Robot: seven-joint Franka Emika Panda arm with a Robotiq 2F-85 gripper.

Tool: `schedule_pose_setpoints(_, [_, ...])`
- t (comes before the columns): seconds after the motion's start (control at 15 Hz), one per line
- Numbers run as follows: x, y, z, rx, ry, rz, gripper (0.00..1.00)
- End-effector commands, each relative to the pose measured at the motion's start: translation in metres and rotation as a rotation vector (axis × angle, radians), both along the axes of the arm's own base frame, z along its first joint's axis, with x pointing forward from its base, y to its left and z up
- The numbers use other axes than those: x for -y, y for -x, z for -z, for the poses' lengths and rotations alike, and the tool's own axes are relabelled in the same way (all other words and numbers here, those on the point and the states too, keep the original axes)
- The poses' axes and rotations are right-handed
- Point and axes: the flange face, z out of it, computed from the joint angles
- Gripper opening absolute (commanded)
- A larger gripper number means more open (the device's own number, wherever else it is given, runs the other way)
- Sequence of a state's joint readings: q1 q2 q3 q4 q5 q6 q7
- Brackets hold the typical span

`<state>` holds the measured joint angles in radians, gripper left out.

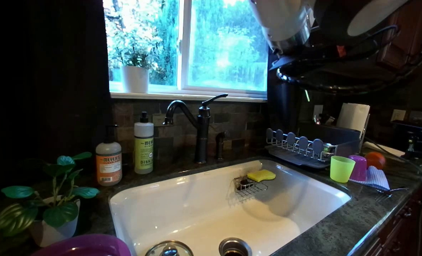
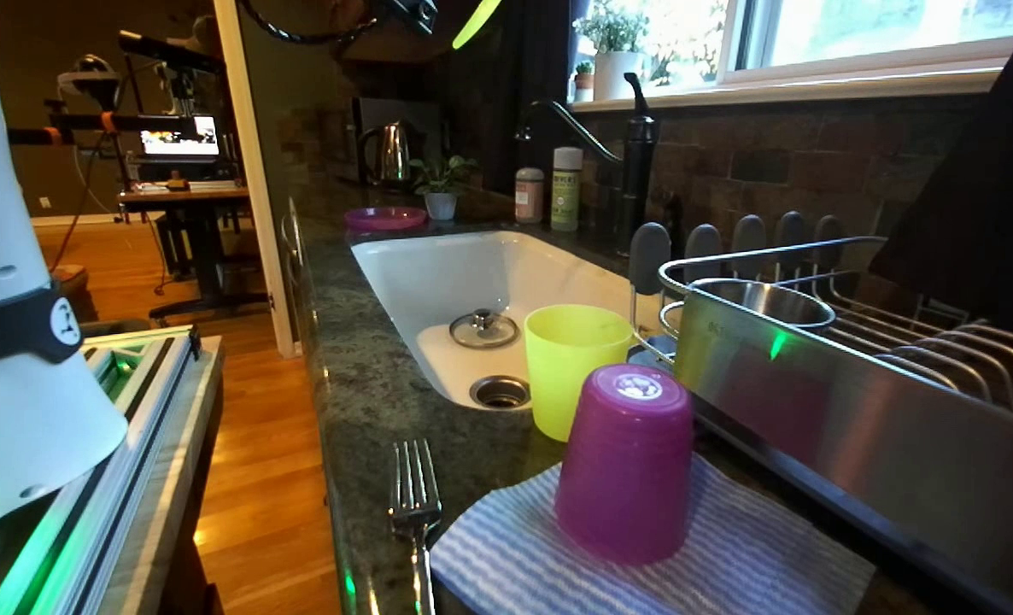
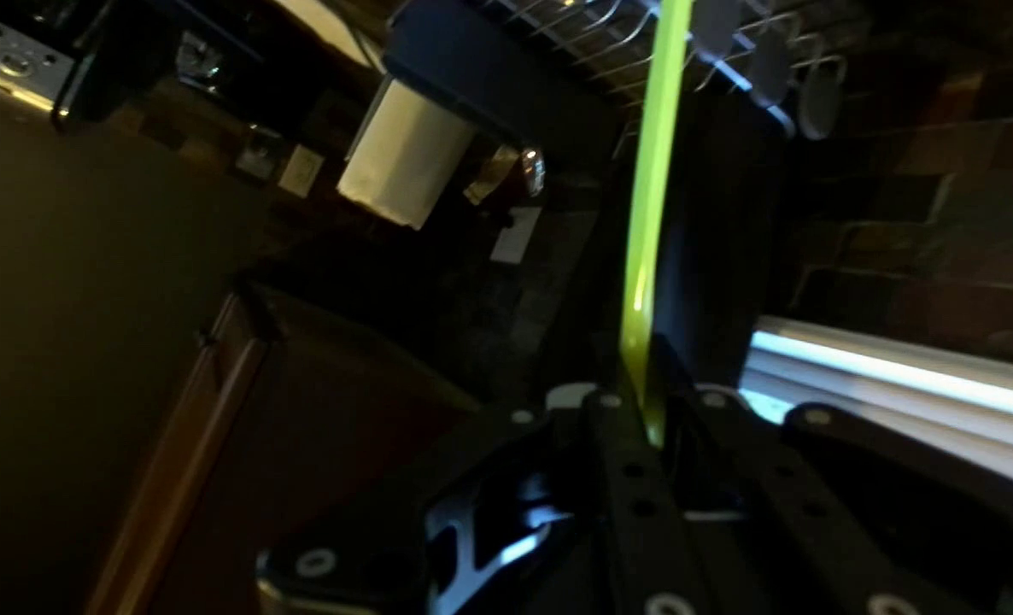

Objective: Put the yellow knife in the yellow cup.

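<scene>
The gripper (image 3: 641,376), higher than the upright yellow cup (image 2: 565,367), is clamped on one end of the yellow knife (image 3: 653,171), which looks light, stiff and probably slick; an end hold should suit insertion. Around that cup are the sink (image 1: 175,199), dish rack (image 2: 865,487) and, perhaps obstructing, an upturned purple cup (image 2: 626,478); a fork (image 2: 417,508) lies near.

We see the yellow knife (image 1: 307,95) below the arm (image 1: 285,21), well apart from the yellow cup (image 1: 342,169), which stands upright on the counter (image 1: 335,227) right of the sink (image 1: 168,202).
</scene>
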<state>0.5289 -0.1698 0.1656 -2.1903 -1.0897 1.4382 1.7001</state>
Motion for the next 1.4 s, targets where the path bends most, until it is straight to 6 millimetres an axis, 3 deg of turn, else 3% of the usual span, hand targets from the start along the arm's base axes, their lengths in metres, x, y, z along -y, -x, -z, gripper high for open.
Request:
schedule_pose_setpoints(0.0, [0.060,0.036,0.023,0.122,0.149,0.058,0.02])
schedule_pose_setpoints(0.2, [0.111,0.053,0.047,0.201,0.256,0.143,0.02])
schedule_pose_setpoints(0.33, [0.126,0.060,0.065,0.252,0.295,0.249,0.02])
schedule_pose_setpoints(0.4, [0.130,0.062,0.071,0.280,0.309,0.304,0.02])
schedule_pose_setpoints(0.47, [0.120,0.059,0.071,0.245,0.221,0.383,0.02])
schedule_pose_setpoints(0.53, [0.129,0.058,0.067,0.226,0.268,0.300,0.09])
schedule_pose_setpoints(0.73, [0.123,0.060,0.071,0.230,0.227,0.350,0.09])
schedule_pose_setpoints(0.8, [0.117,0.059,0.074,0.288,0.251,0.336,0.02])
schedule_pose_setpoints(1.13, [0.142,0.029,0.141,0.471,0.277,0.380,0.02])
schedule_pose_setpoints(1.33, [0.168,0.011,0.181,0.450,0.273,0.406,0.02])
